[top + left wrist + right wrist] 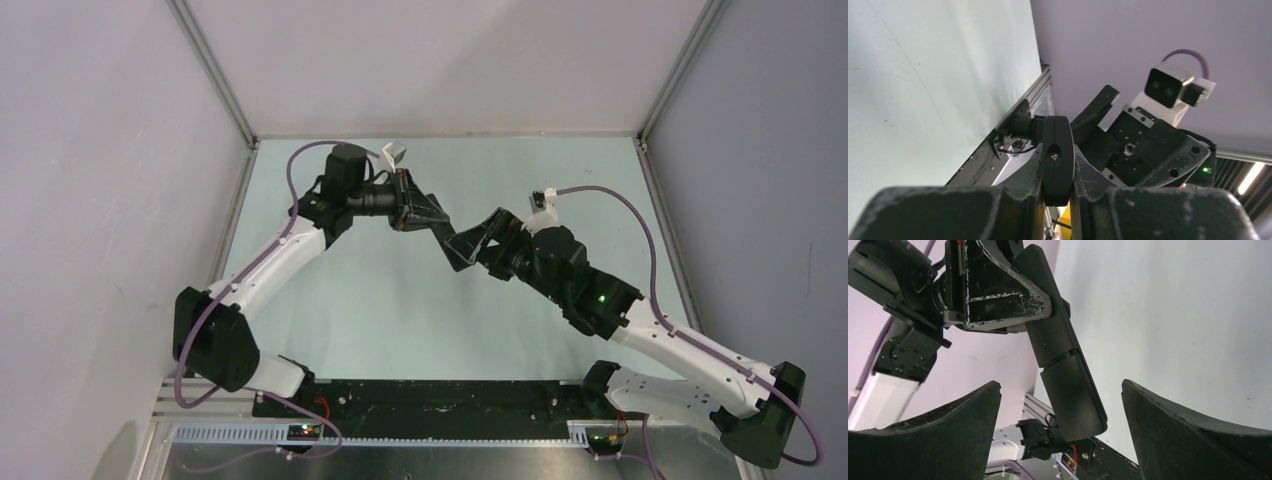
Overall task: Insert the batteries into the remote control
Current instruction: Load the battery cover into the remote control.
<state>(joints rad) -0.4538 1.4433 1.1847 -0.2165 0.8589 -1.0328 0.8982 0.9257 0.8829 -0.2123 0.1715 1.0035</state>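
My left gripper [424,214] is shut on the remote control [448,233], a slim black bar held in the air above mid-table. In the left wrist view the remote [1057,150] shows end-on, clamped between my left gripper's [1057,172] fingers. In the right wrist view the remote [1060,352] hangs down from the left fingers [998,295], with a seam across its back. My right gripper [1060,390] is open, its fingers either side of the remote's free end and apart from it. It meets the remote in the top view [470,248]. Neither battery is in view.
The pale green table [400,310] is walled by grey panels with aluminium frame posts [215,70]. The right wrist camera [1170,87] faces the left gripper closely. A black base rail [430,400] with cables runs along the near edge.
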